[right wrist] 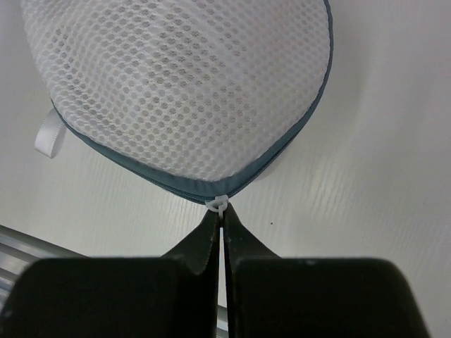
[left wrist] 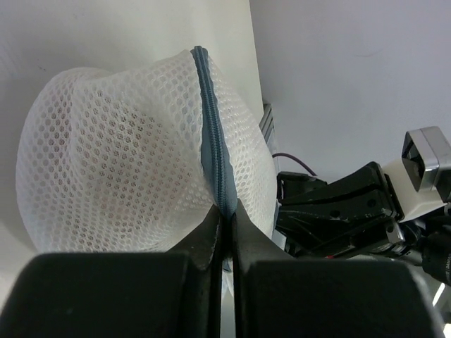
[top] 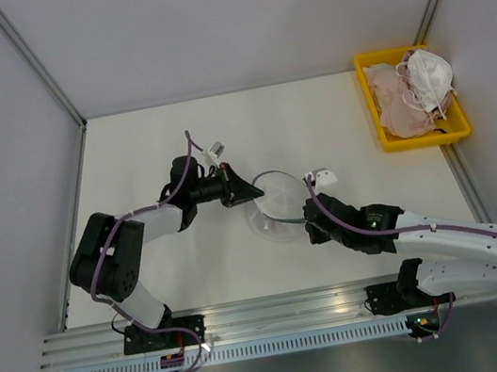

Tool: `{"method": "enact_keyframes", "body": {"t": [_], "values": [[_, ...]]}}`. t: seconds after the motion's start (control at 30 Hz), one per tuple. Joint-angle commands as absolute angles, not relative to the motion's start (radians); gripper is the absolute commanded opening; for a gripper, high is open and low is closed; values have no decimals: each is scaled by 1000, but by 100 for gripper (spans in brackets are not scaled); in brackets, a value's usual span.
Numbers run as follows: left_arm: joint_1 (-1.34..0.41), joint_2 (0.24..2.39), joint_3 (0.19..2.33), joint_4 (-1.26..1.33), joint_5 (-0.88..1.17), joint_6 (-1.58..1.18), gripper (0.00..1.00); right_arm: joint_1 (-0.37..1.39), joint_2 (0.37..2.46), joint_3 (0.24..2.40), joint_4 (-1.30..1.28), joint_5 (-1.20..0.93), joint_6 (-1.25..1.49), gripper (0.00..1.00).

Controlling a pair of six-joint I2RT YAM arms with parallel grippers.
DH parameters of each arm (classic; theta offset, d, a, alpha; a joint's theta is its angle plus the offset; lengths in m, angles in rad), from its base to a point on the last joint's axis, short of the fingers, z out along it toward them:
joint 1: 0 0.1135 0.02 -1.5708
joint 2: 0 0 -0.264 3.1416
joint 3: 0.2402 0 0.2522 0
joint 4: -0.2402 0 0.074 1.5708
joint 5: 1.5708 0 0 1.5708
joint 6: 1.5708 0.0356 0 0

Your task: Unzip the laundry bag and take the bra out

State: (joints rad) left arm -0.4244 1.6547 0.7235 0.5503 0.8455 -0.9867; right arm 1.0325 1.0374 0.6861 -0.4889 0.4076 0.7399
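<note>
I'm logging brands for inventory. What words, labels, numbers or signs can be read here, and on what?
None can be read. The white mesh dome-shaped laundry bag, its white ribbon loop and the yellow plastic tray show no print; anything on the pale garments in the tray is too small to tell.

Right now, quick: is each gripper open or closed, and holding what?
Left gripper: closed, pinching the bag by its zipper.
Right gripper: closed on the white tab at the bag's zipper.
</note>
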Motion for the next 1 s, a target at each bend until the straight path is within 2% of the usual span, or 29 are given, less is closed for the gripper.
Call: {"method": "enact_keyframes", "body": {"t": [0.0,0.23,0.37,0.4,0.43,0.47,0.5,0.57,0.6,0.77,0.97], "values": [[-384,1690,776,515,946,-851,2,1037,1042,727,-574,459,716,1],[-376,1781,908,399,1135,-732,2,1035,1077,750,-609,489,710,0],[-357,1793,957,325,1149,-687,3,1035,1088,758,-612,500,704,0],[-356,1792,960,322,1143,-695,27,1035,1088,758,-611,500,706,0],[-354,1786,959,321,1125,-699,37,1035,1086,759,-607,500,704,0],[-354,1770,948,321,1115,-709,60,1035,1086,761,-607,502,704,1],[-354,1761,942,321,1100,-718,72,1037,1088,762,-604,502,704,0],[-354,1741,925,307,1048,-726,87,1037,1088,762,-600,503,701,0],[-354,1712,919,295,1026,-730,99,1037,1088,762,-598,502,703,0],[-354,1571,848,174,806,-747,100,1035,1089,762,-592,508,698,0],[-357,1271,687,55,602,-848,100,1035,1091,762,-565,497,693,1]]}}
